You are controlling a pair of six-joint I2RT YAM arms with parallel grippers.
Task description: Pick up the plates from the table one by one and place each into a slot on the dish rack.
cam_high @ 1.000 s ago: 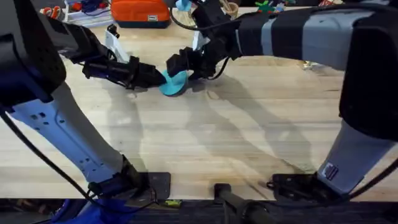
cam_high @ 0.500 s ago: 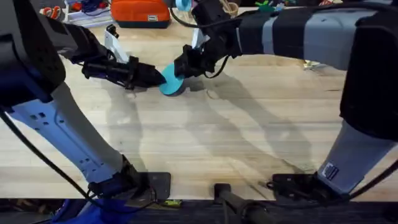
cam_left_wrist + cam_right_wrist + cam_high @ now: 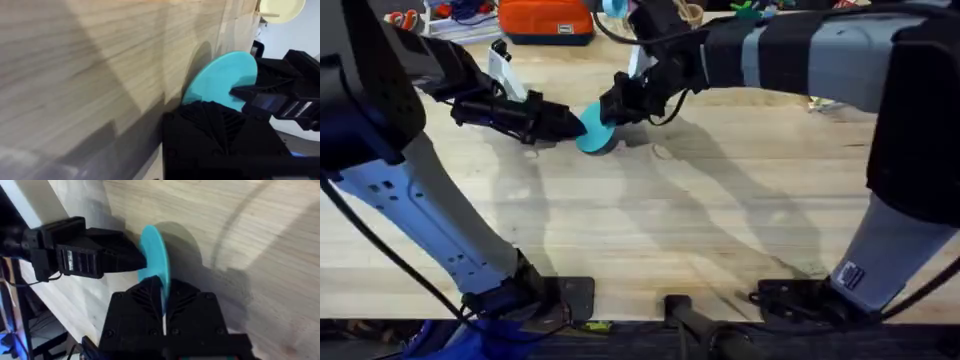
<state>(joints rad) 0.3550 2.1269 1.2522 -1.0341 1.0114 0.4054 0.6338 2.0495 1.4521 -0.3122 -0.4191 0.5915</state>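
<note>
A turquoise plate [image 3: 595, 134] stands on edge on the table [image 3: 650, 220], just past its middle. My left gripper [image 3: 576, 124] comes in from the left, shut on the plate's left rim. From the right, my right gripper [image 3: 613, 110] is shut on the opposite rim. The right wrist view has the plate [image 3: 154, 260] edge-on between my right gripper's [image 3: 160, 282] fingers, with the left gripper [image 3: 135, 262] touching its far side. In the left wrist view the plate [image 3: 220, 75] rises from my left gripper [image 3: 215, 107]. A cream plate [image 3: 282, 7] lies beyond. The dish rack is hidden behind the right arm.
An orange-lidded container [image 3: 545, 20] stands at the table's far edge, with small clutter on both sides of it. A light blue round object [image 3: 613, 8] sits beside the container. Bare wood stretches from the plate to the front edge.
One second ago my right gripper stood open beside the plate. It has since shut on the plate's right rim, and the plate now stands more upright. The left gripper has stayed put.
</note>
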